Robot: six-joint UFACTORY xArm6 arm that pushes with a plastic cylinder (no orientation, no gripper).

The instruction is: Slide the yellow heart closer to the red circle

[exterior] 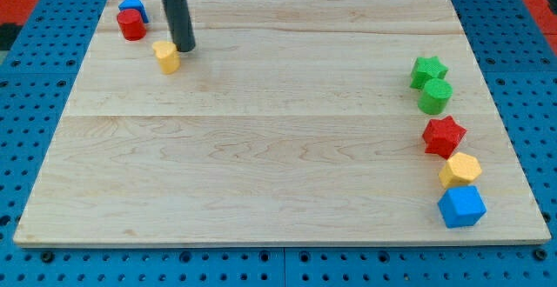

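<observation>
The yellow heart (166, 56) lies on the wooden board near the view's top left. The red circle (132, 25) stands a short way up and to the left of it, with a gap between them. My tip (183, 49) rests on the board just to the right of the yellow heart, touching or almost touching its right side. The dark rod rises from there out of the view's top.
A blue triangle (132, 5) sits right behind the red circle at the board's top-left corner. Along the view's right stand a green star (428, 70), a green circle (435, 96), a red star (444, 136), a yellow hexagon (459, 170) and a blue block (461, 207).
</observation>
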